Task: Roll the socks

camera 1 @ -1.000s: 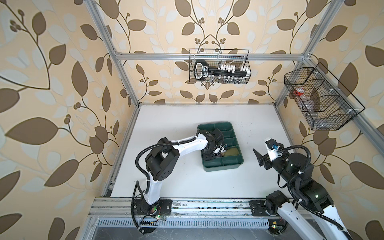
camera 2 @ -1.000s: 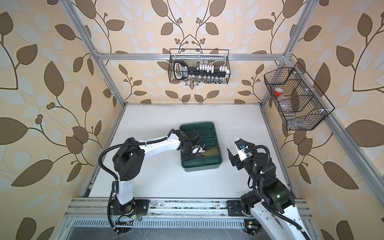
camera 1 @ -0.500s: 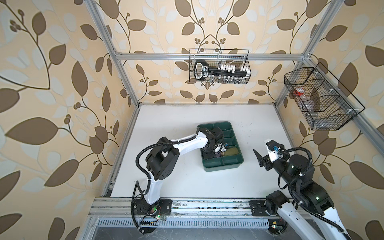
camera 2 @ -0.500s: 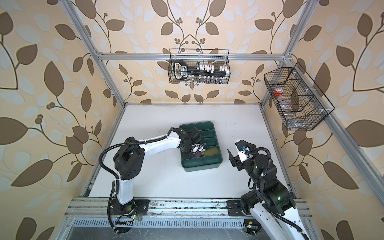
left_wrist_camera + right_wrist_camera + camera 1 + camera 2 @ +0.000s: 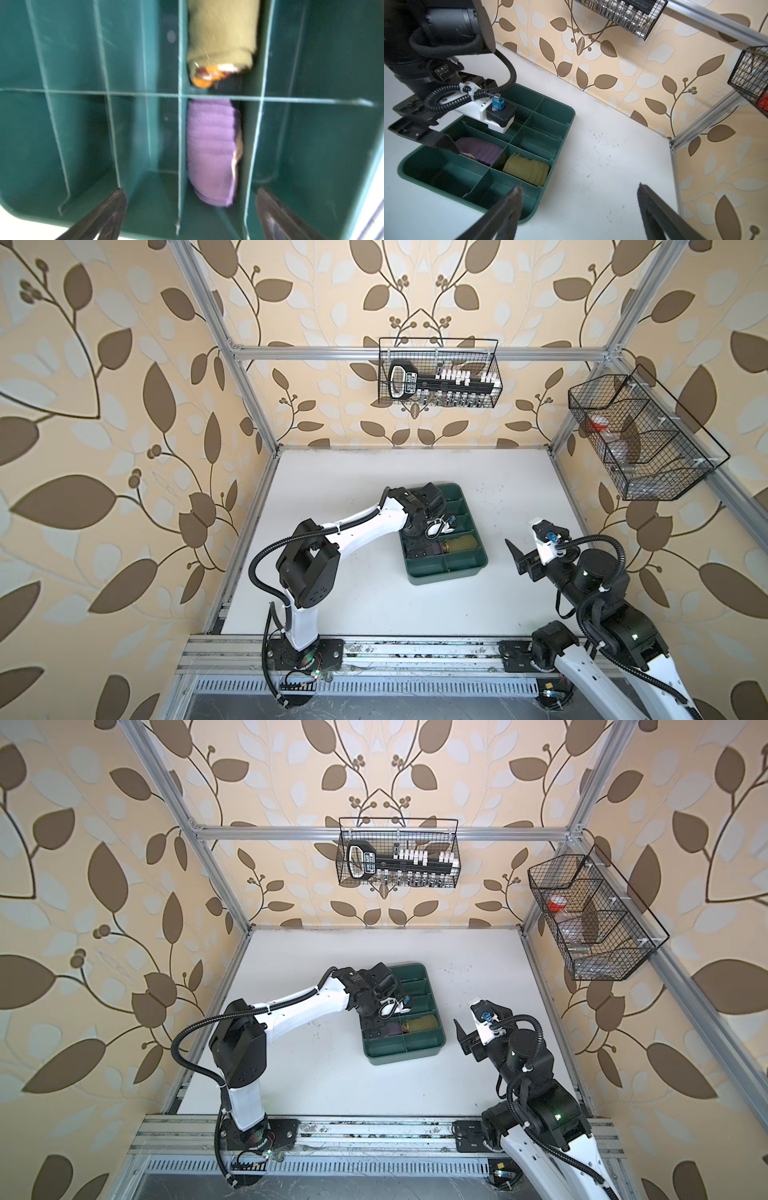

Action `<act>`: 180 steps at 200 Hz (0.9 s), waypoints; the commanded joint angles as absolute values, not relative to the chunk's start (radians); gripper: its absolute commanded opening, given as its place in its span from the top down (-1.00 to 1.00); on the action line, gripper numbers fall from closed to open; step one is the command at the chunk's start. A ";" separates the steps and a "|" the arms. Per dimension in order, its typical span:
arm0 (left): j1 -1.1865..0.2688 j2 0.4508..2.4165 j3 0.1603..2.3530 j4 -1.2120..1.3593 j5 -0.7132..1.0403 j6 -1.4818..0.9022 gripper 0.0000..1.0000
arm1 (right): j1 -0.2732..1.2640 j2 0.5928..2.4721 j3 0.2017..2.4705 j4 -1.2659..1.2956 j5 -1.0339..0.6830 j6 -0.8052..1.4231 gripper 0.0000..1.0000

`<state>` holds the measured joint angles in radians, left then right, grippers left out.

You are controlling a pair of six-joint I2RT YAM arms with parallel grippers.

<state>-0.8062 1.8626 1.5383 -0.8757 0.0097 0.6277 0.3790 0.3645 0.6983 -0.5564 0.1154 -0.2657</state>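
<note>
Two rolled socks lie in neighbouring compartments of the dark green divided tray (image 5: pixel 449 572). The purple sock (image 5: pixel 212 149) (image 5: pixel 432 548) lies directly under my left gripper (image 5: pixel 190 190), which hovers just above it with both fingers wide apart and nothing between them. The olive sock (image 5: pixel 222 35) (image 5: pixel 459 544) fills the compartment beyond the divider. In the right wrist view the purple sock (image 5: pixel 481 150) and olive sock (image 5: pixel 527 169) show side by side. My right gripper (image 5: pixel 579 185) (image 5: pixel 528 537) hangs open and empty over bare table, right of the tray.
The tray (image 5: pixel 407 1052) sits mid-table, its other compartments empty. A wire basket (image 5: pixel 438 381) with tools hangs on the back wall and another wire basket (image 5: pixel 640 443) on the right wall. White table surrounds the tray, with aluminium frame rails at the edges.
My left gripper has opened wide over the tray and let go of the purple sock, which now lies in its compartment. The right gripper has opened slightly wider.
</note>
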 commanded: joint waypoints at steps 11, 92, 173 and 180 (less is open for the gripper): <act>-0.808 1.718 1.577 -0.860 -0.063 0.627 -0.98 | 0.376 0.375 0.690 -0.533 0.119 -0.234 -1.00; -0.628 1.057 1.050 0.001 -0.390 -0.100 -0.98 | 0.367 0.410 0.664 -0.273 -0.020 0.249 -1.00; -0.384 0.950 0.867 -0.415 -0.484 -0.492 -0.98 | 0.330 1.186 0.940 -0.474 0.041 0.368 -0.34; -0.383 0.946 0.852 -0.417 -0.479 -0.493 -0.98 | 0.326 1.244 0.967 -0.484 0.048 0.359 -0.30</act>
<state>-0.3935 0.9619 0.8841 -0.3397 -0.4259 -0.3798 0.3386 1.0958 0.8845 -0.3672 0.0513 0.3698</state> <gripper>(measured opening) 0.989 0.676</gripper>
